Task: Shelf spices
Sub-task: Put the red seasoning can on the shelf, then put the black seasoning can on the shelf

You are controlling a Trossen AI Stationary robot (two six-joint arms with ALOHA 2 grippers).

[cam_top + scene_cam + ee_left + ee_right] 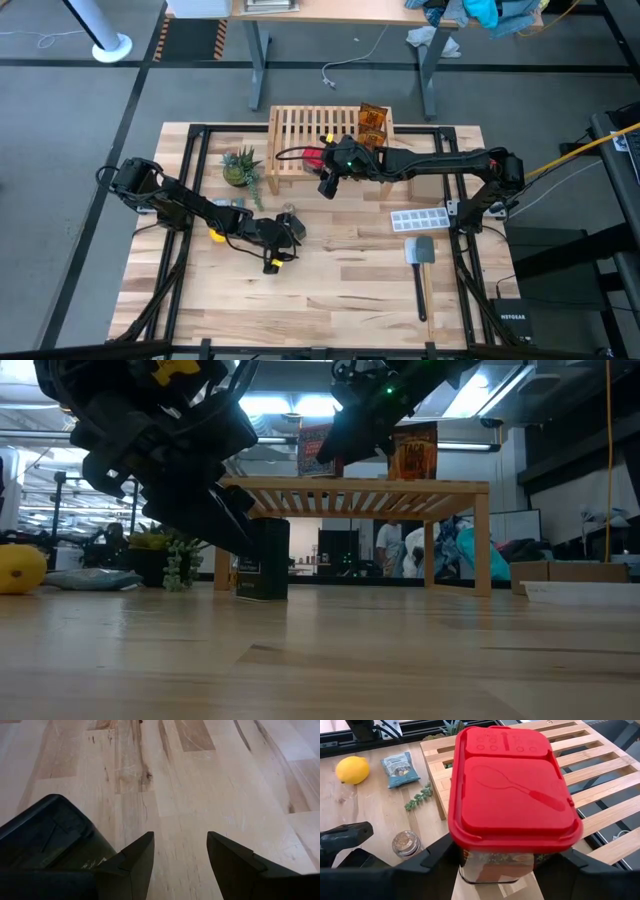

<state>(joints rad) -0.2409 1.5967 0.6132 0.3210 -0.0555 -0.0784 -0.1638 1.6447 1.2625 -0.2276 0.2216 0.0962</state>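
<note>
The light-wood shelf (330, 135) stands at the table's far middle, with an orange packet (372, 122) upright on its far right part; the packet also shows in the low view (413, 452). My right gripper (328, 172) is shut on the red-lidded tin (515, 795) over the shelf's near left part. My left gripper (180, 855) is open low over the table's middle. The dark grey box (262, 558) stands on the table, just outside one of its fingers (127, 865). A tiny clear jar (406, 843) stands on the table near the shelf's leg. My right gripper pinches the tin's body just under the red lid, one finger (432, 857) on each long side. The fingers come slanting from the table's right side. The tin stands upright, its bottom (490, 875) at the slats; whether it rests on them I cannot tell. My left gripper has the dark box (50, 835) against or beside the outer side of one finger; whether they touch I cannot tell.
A green potted plant (241, 167) stands left of the shelf. A yellow round toy (352, 769) and a small blue-grey packet (400, 767) lie at the left. A white ice-cube tray (423, 218) and a spatula (420, 262) lie at the right.
</note>
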